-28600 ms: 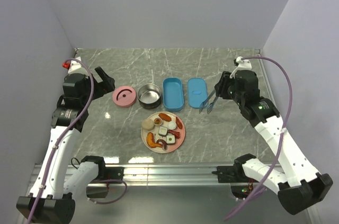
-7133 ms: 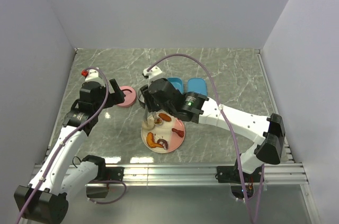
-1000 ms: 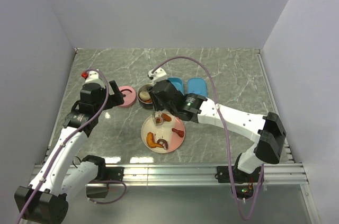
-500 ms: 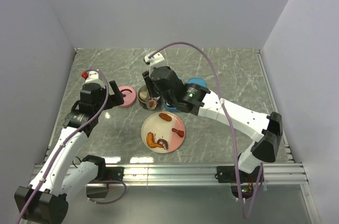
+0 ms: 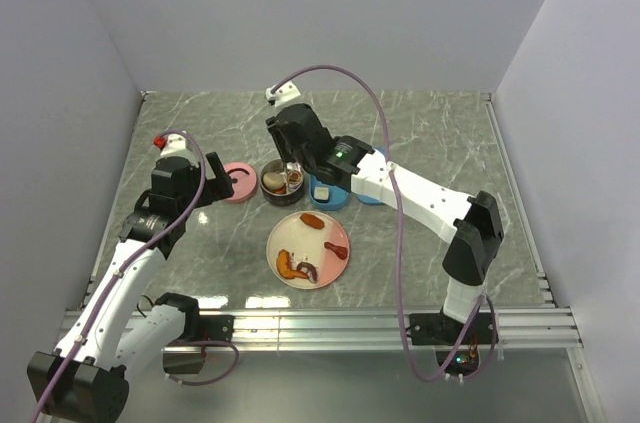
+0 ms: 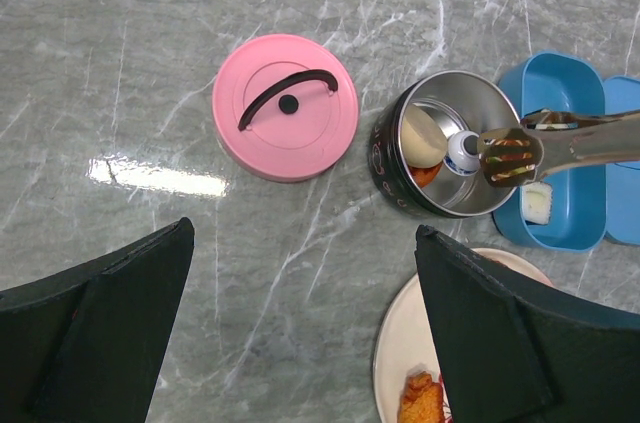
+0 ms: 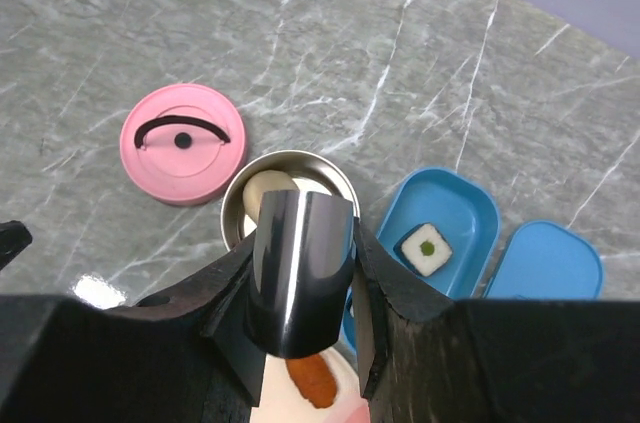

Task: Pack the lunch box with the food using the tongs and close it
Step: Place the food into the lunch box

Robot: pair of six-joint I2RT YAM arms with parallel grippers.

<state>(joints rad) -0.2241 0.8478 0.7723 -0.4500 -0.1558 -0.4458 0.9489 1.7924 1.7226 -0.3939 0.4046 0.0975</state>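
Tongs (image 6: 575,135) have left the plate (image 5: 322,240) and now hang over the steel bowl (image 6: 392,168). Their tips pinch a small brownish piece (image 6: 508,156) that lay on the plate a moment ago. It looks like one more item about to be dropped in beside the bun (image 6: 421,138) already in the bowl. The shrimp (image 5: 287,263) and sausages (image 5: 313,221) are left on the plate, and two sushi squares sit in the blue box (image 7: 470,205). The pink lid (image 6: 286,106) lies just left of the bowl, off it, so closing is probably some way off. The right claw (image 5: 291,148) is clamped on the tongs' arms, partly squeezed. Its arm stretches far across the table (image 5: 430,133) toward the left and angles down. The left claw (image 5: 205,186) hovers near the pink lid, spread wide and holding nothing.
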